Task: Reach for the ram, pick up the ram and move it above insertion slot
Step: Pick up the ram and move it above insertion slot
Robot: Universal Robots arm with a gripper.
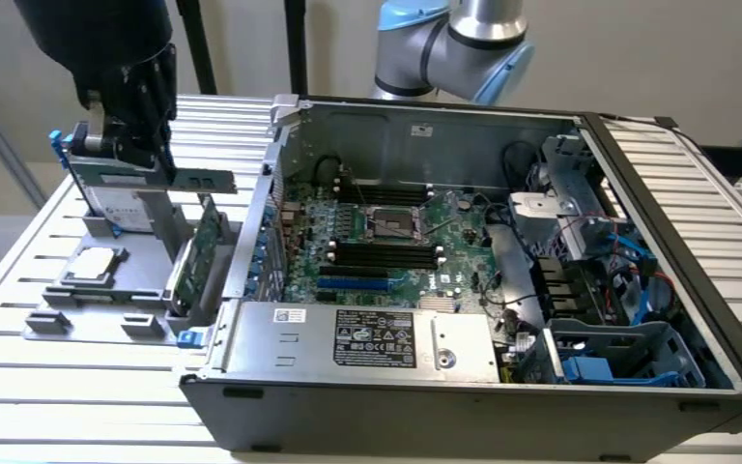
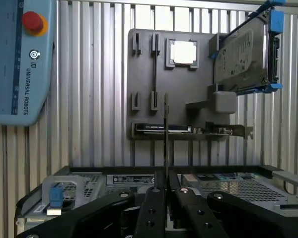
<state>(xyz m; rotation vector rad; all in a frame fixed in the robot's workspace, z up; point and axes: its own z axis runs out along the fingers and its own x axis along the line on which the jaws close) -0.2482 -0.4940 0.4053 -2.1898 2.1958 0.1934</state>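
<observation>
The ram [image 2: 166, 144] stands edge-on, pinched between the closed gripper [image 2: 166, 191] fingers. It should be kept vertical and aligned lengthwise with the insertion slot [image 1: 381, 253].

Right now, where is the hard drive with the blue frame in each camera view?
Exterior view: the hard drive stands upright on the grey holder at that view's left.
Wrist view: the hard drive stands at the holder's edge, beside the processor.
Shared landmark: the processor on the holder.
</observation>
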